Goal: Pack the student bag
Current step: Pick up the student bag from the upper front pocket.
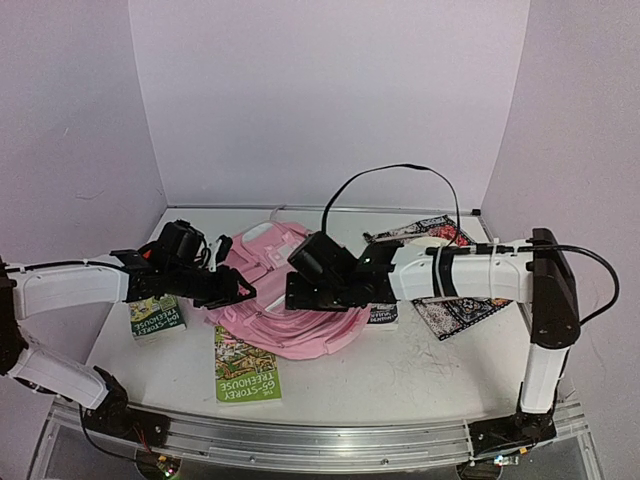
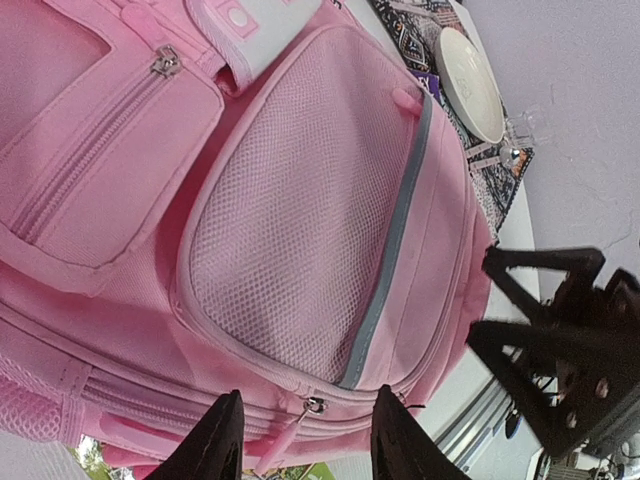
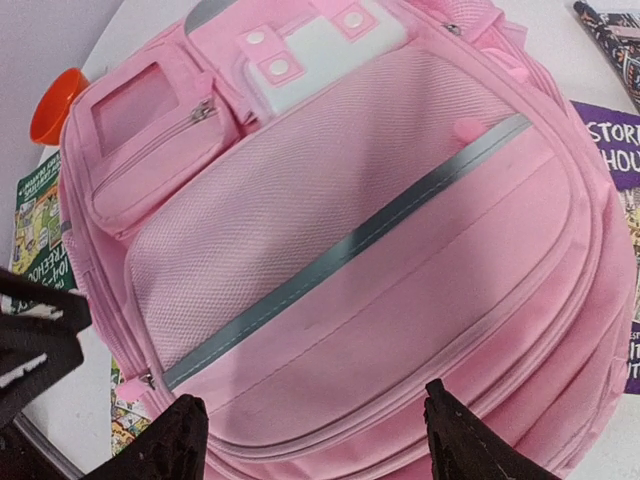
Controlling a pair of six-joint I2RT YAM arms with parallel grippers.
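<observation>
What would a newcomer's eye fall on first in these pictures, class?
The big pink backpack lying flat in the middle of the table draws the eye first. Both arms reach in over it from either side, with the left pincer and the right pincer open just above its fabric. A green book lies on the table in front of it.

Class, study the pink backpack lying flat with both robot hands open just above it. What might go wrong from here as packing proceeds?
The zip pull under the open left hand is small; it might pinch fabric of the student bag instead. The right hand, also open, hovers close by, so the two might knock together. Tugging the soft bag might shove the nearer green book toward the near table edge.
</observation>
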